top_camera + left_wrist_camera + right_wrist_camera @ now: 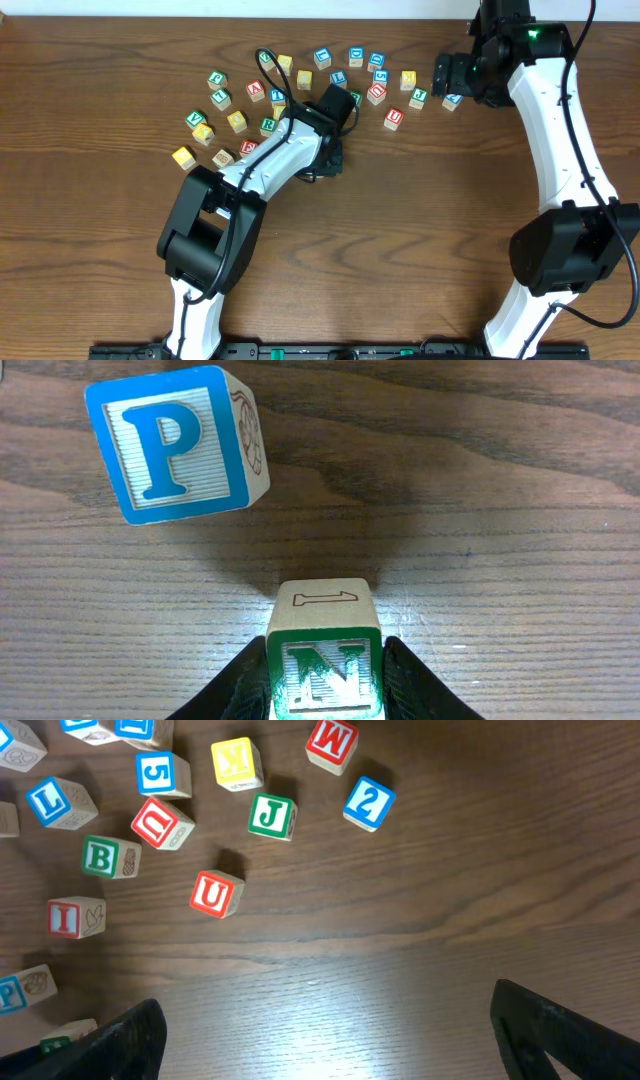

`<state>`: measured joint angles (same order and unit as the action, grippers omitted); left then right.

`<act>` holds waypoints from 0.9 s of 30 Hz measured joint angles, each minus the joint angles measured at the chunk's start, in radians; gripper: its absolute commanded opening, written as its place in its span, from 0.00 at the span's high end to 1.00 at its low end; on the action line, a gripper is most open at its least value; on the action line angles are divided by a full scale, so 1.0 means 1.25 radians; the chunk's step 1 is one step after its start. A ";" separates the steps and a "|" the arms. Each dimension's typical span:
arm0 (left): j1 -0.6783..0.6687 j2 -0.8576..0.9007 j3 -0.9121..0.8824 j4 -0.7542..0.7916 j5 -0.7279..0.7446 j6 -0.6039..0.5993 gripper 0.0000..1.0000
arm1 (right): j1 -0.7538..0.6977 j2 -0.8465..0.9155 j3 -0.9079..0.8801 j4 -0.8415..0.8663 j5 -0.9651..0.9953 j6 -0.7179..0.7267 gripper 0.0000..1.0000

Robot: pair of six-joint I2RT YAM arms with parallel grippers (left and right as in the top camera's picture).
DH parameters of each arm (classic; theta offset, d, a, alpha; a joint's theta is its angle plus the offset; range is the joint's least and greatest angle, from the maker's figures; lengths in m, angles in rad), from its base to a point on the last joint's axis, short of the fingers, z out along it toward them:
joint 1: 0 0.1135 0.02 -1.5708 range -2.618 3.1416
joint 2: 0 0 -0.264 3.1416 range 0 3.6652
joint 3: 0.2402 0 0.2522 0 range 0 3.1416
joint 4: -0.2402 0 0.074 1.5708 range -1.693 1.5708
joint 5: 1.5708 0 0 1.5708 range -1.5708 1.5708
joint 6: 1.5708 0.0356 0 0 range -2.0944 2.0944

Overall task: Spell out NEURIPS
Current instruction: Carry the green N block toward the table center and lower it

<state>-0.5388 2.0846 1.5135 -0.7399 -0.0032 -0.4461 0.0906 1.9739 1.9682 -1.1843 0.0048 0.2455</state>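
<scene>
My left gripper (325,650) is shut on the green N cube (325,665), with a black finger pressed to each side; the cube rests on the wood. The blue P cube (178,443) lies ahead and to its left, apart from it. From overhead the left gripper (335,108) sits inside the arc of cubes and hides the N. The right wrist view has two red U cubes (213,894) (160,822), the red I (75,917) and the P (20,990) at the left edge. My right gripper (325,1030) is open over bare wood, hanging at the arc's right end (445,75).
Other letter cubes lie scattered: green J (272,816), red W (333,742), blue 2 (368,803), green B (108,858), blue 5 (160,773), yellow K (237,763). Overhead, the arc runs from a yellow cube (184,156) to one under the right arm (452,100).
</scene>
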 measured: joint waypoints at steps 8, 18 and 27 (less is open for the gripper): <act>0.000 0.000 0.000 -0.006 0.000 0.026 0.65 | 0.000 0.000 0.000 -0.002 0.000 0.000 0.02; 0.000 0.000 0.000 -0.009 0.000 0.030 0.57 | 0.000 0.000 0.000 -0.002 0.000 0.000 0.01; 0.000 0.000 0.000 -0.009 0.000 0.029 0.51 | 0.000 0.000 0.000 -0.002 0.000 0.000 0.01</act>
<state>-0.5388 2.0846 1.5135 -0.7513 -0.0029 -0.4103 0.0906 1.9739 1.9682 -1.1862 0.0048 0.2455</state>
